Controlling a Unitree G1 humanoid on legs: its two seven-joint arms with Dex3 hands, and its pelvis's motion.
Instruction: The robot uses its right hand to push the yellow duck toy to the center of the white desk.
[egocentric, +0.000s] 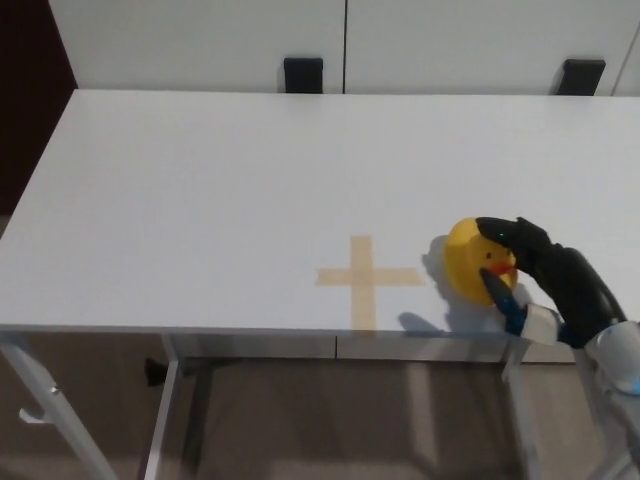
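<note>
Near the front edge of the white desk (200, 180), the right hand (525, 265) was seen pressed against the yellow duck toy (472, 260), its fingers (497, 290) spread around it, not clasped. The duck was placed just right of the tan tape cross (367, 277).

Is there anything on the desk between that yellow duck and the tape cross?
Nothing: in the head view, only bare white desk separates the yellow duck from the tape cross.

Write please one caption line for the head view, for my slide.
Right hand pressed against the yellow duck toy on the white desk, just right of the tape cross.
</note>
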